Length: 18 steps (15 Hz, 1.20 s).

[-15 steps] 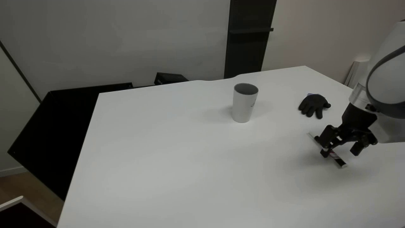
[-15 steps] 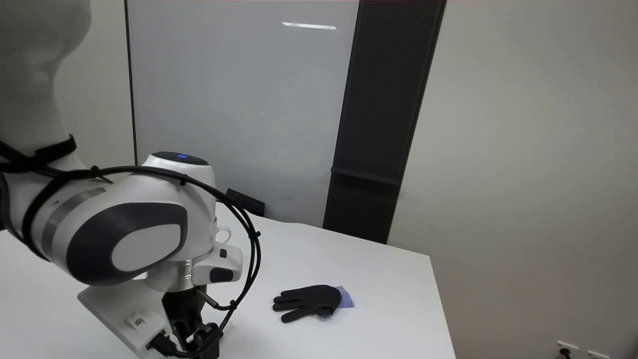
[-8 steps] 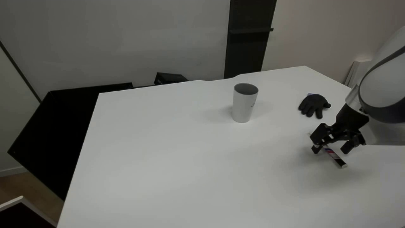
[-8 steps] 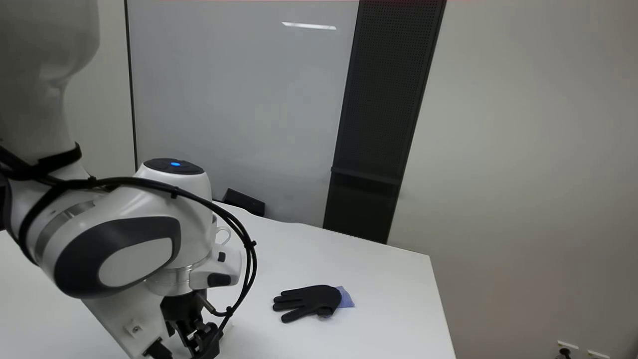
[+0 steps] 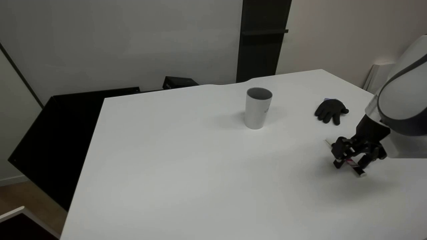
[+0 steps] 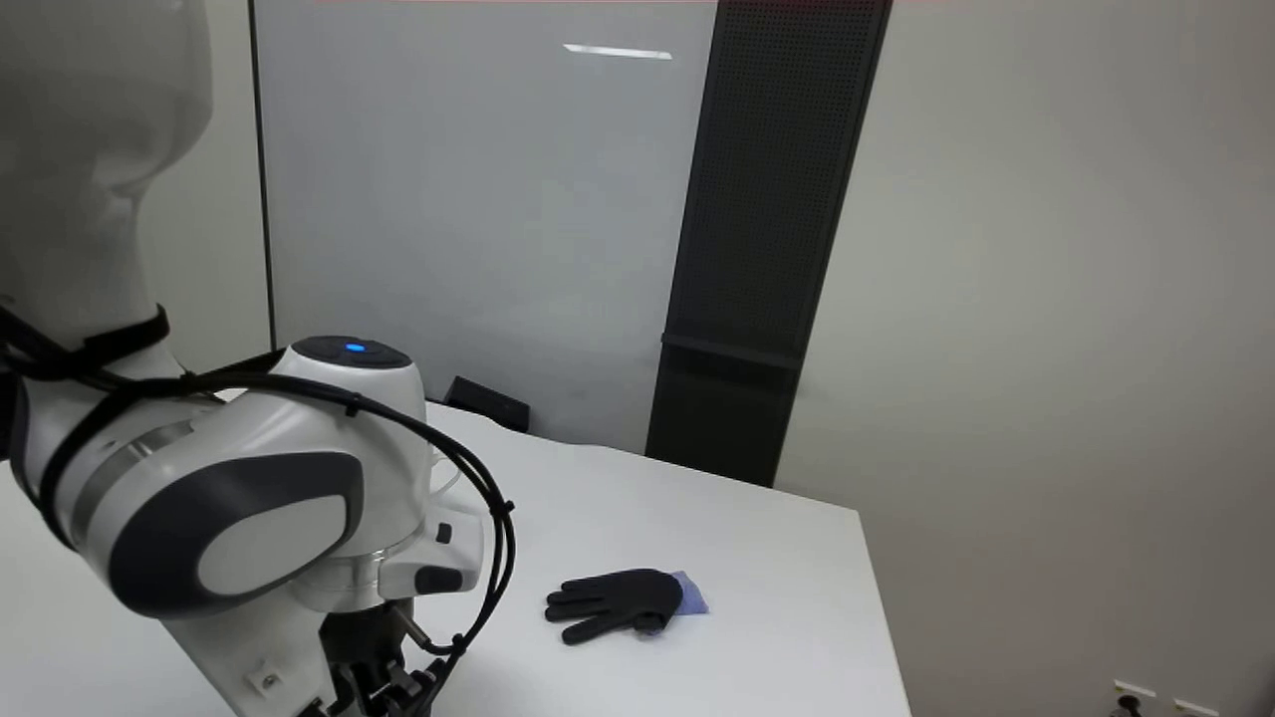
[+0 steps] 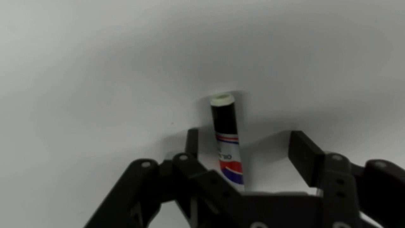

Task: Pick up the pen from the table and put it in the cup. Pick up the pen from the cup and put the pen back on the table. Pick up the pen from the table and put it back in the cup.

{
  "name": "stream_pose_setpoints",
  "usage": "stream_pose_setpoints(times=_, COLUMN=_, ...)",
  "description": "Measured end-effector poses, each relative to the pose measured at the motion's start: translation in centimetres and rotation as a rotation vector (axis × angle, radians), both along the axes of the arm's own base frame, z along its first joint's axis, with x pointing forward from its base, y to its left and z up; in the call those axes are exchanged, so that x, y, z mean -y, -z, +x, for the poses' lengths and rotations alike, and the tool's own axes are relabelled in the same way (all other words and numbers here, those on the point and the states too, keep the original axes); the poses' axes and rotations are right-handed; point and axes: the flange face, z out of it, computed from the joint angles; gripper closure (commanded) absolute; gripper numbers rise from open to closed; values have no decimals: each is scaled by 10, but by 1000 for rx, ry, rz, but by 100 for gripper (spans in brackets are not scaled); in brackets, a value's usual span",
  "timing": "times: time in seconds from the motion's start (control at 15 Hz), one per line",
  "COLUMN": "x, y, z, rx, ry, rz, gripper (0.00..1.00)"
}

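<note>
Jaws apart, the gripper (image 7: 246, 143) straddles the pen (image 7: 226, 122), flat on the table (image 7: 79, 82) but closer to 1 jaw: best to centre first, then squeeze gently, lift straight!

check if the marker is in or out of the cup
Out: the marker lies flat on the table, apart from the cup.

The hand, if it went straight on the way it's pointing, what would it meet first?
Probably the table; the hand straddles the pen with jaws open. Its exact height, though, is unclear.
</note>
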Motion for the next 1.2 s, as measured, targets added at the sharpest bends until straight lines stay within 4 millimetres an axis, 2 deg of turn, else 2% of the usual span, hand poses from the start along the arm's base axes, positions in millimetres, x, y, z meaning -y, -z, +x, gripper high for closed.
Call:
stream_pose_setpoints(times=0.47, x=1, y=-3, z=5, rx=0, ry=-7, rz=-18, gripper=92)
stream_pose_setpoints(times=0.93, x=11, y=-5, z=15, rx=-95, ry=49, rz=-16, gripper=92)
stream_pose_setpoints(times=1.2, x=15, y=-13, z=25, rx=-122, ry=125, rz=10, gripper=92)
